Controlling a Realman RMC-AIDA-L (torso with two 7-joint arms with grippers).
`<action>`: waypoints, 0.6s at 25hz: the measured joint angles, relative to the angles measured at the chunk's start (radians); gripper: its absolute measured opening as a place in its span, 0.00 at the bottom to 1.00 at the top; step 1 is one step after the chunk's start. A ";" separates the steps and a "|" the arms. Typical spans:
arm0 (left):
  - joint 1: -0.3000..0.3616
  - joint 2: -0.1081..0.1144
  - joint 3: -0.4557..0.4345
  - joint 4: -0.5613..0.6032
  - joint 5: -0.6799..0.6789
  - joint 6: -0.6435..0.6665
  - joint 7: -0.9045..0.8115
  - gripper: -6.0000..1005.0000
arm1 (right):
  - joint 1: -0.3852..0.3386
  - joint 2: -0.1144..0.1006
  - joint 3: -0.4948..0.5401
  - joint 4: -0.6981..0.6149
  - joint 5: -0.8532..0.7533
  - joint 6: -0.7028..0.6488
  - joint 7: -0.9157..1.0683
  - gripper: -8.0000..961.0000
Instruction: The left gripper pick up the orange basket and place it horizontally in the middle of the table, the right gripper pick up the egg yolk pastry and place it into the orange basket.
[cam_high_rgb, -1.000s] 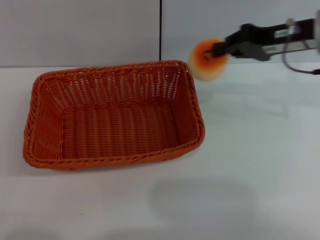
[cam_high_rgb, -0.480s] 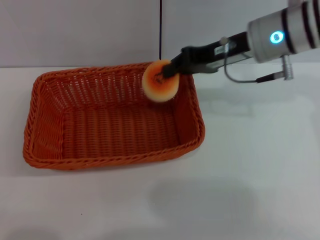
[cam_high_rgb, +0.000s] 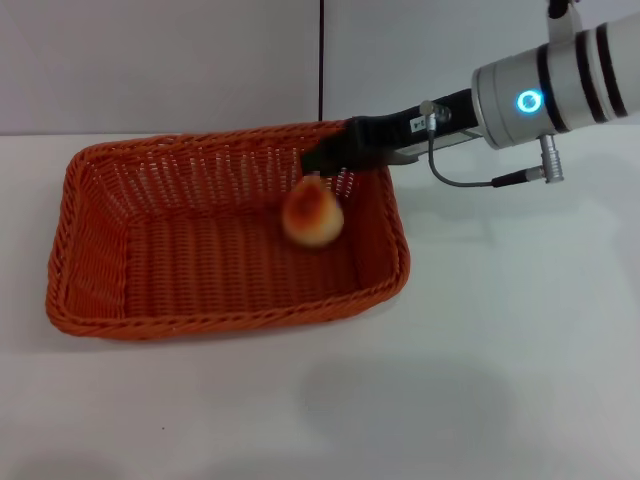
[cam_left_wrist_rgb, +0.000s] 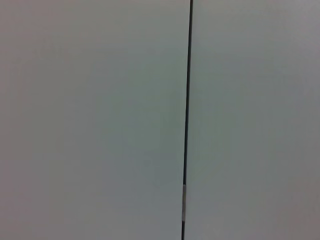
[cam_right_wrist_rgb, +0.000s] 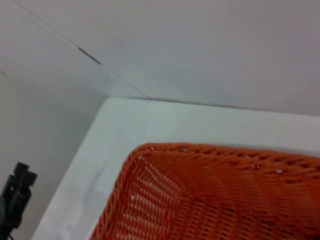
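The orange basket (cam_high_rgb: 200, 260) lies lengthwise across the middle of the white table (cam_high_rgb: 500, 330); its corner and rim (cam_right_wrist_rgb: 210, 155) fill the right wrist view. My right gripper (cam_high_rgb: 322, 163) is just starting to open over the basket's back right part. The egg yolk pastry (cam_high_rgb: 312, 214) is just below its fingertips, free of them and blurred, inside the basket near the right wall. Past the table's left edge, a small black claw shape (cam_right_wrist_rgb: 17, 192) looks like my left gripper, parked well away from the basket. The left wrist view shows only wall.
The right arm's silver forearm (cam_high_rgb: 560, 85) and its thin cable (cam_high_rgb: 470, 180) reach in from the upper right over the table's back edge. A grey wall with a dark vertical seam (cam_left_wrist_rgb: 187, 100) stands behind the table.
The right gripper carried the pastry leftward from beyond the basket's back right corner to over its inside. The pastry has left the fingers and dropped lower into the basket.
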 joint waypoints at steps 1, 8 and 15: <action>0.000 0.000 0.000 0.000 0.000 0.000 0.000 0.71 | -0.008 -0.001 0.001 -0.004 0.010 0.000 -0.008 0.07; 0.018 0.003 0.007 0.005 0.004 0.005 -0.009 0.71 | -0.106 0.002 0.030 -0.128 0.076 0.000 -0.076 0.44; 0.043 0.005 0.008 0.007 0.005 0.010 -0.003 0.71 | -0.242 0.006 0.121 -0.180 0.308 0.036 -0.382 0.56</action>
